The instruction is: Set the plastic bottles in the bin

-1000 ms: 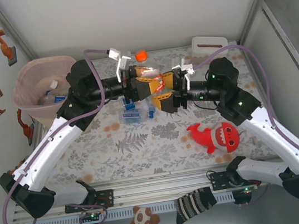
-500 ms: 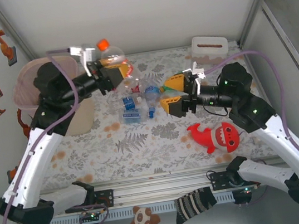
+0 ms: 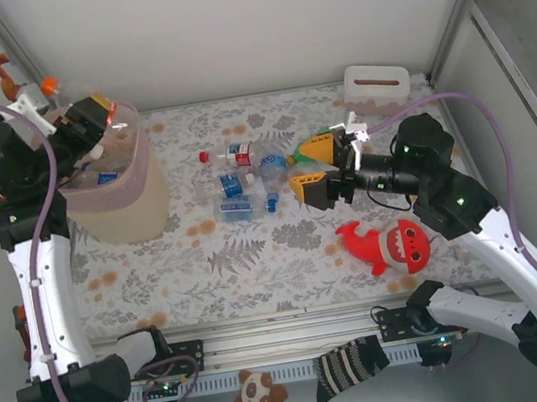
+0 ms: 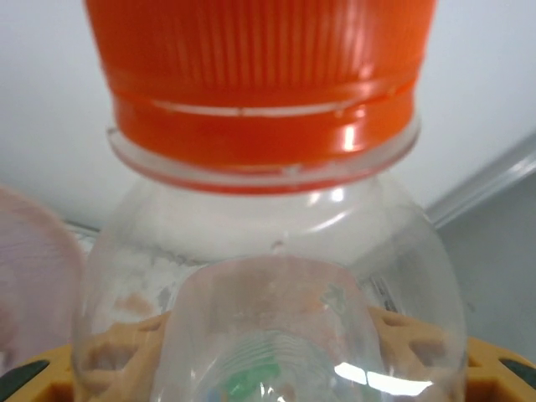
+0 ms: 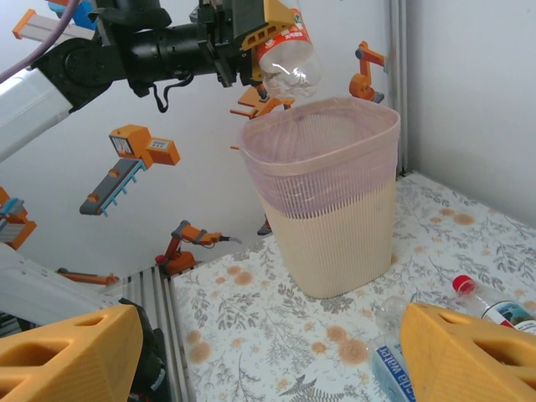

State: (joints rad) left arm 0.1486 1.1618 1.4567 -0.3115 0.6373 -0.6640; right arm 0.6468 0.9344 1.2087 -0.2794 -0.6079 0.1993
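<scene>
A clear bottle (image 4: pixel 268 251) with an orange cap (image 4: pixel 260 75) sits between the orange fingers of my left gripper (image 4: pixel 268 360), which is shut on its body. In the right wrist view that bottle (image 5: pixel 289 59) hangs just above the rim of the pink bin (image 5: pixel 322 193). From above, the left gripper (image 3: pixel 84 117) is over the bin (image 3: pixel 117 203) at the far left, orange cap (image 3: pixel 49 85) pointing away. Several bottles (image 3: pixel 235 181) lie mid-table, one with a red cap (image 3: pixel 233 153). My right gripper (image 3: pixel 305 166) stands open just right of them, holding nothing.
A red shark plush (image 3: pixel 391 243) lies right of centre, near the right arm. A white slotted box (image 3: pixel 375 84) stands at the back right. Some bottles (image 3: pixel 97 171) lie inside the bin. A striped sock (image 3: pixel 349 366) and a small plush (image 3: pixel 256 390) lie below the front rail.
My left arm has swung the orange-capped bottle from the table's middle leftward over the bin. The right gripper drew back to the right early on, then stayed.
</scene>
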